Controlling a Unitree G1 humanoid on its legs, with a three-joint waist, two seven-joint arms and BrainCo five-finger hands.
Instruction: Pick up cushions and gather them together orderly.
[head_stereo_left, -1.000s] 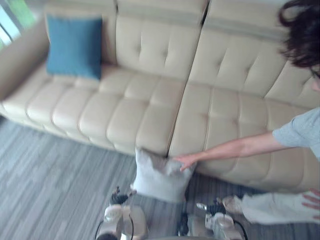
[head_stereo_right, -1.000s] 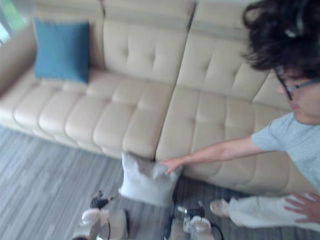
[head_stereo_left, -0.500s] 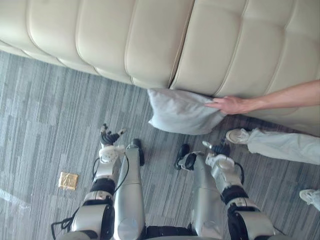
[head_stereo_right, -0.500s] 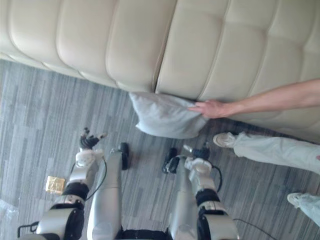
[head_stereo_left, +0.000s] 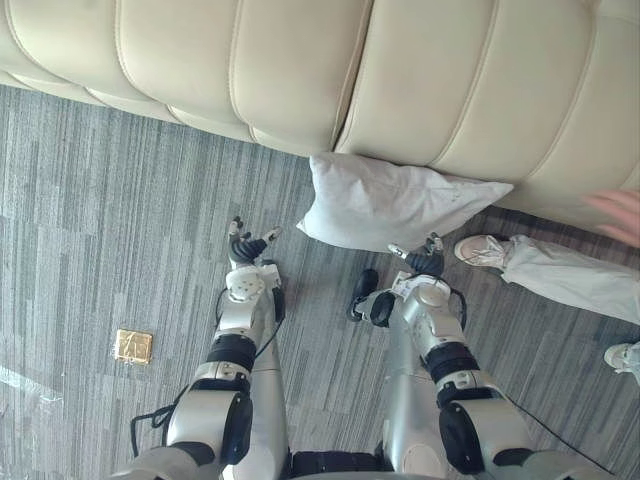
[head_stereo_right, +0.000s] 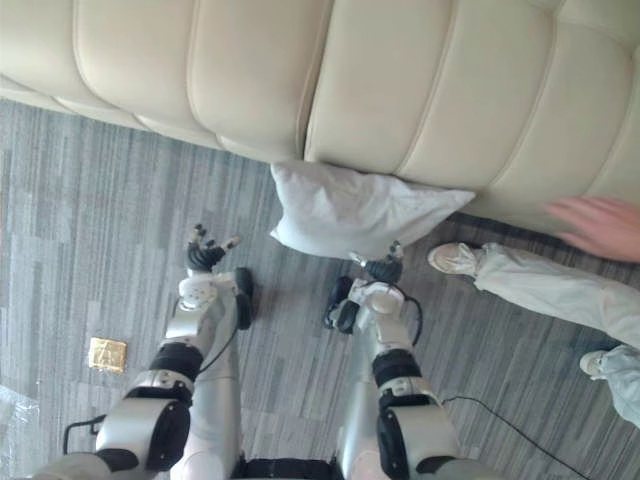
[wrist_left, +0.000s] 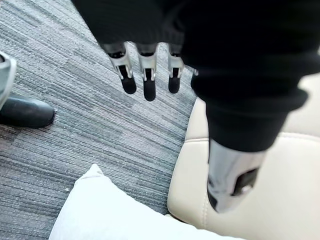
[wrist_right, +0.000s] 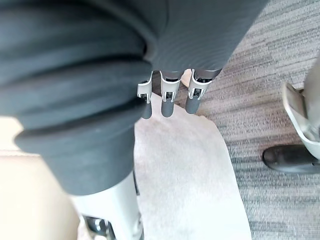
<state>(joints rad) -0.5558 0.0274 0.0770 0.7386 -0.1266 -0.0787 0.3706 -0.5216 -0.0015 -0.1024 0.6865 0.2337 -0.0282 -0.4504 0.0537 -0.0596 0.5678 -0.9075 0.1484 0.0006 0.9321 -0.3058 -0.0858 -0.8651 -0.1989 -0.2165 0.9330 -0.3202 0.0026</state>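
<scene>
Left eye view, from left to right: small gold square (head_stereo_left: 133, 346) flat on the grey striped carpet (head_stereo_left: 100, 200), well apart from everything else; left hand (head_stereo_left: 245, 247) above bare carpet, fingers loose and a little spread, thumb apart, gripping nothing; pale grey cushion (head_stereo_left: 395, 202) down on the floor, leaning against the front of the beige sofa (head_stereo_left: 300, 60) below the seam between two seat sections, one corner pointing toward the person; right hand (head_stereo_left: 420, 260) just beside the cushion's near edge, fingers straight and side by side over the fabric in the right wrist view, open and holding nothing, contact with the cloth impossible to tell; farther right, a light shoe (head_stereo_left: 480, 250) and pale trouser leg (head_stereo_left: 570, 285) on the carpet, and the person's hand (head_stereo_left: 620, 215) before the sofa, apart from the cushion.
</scene>
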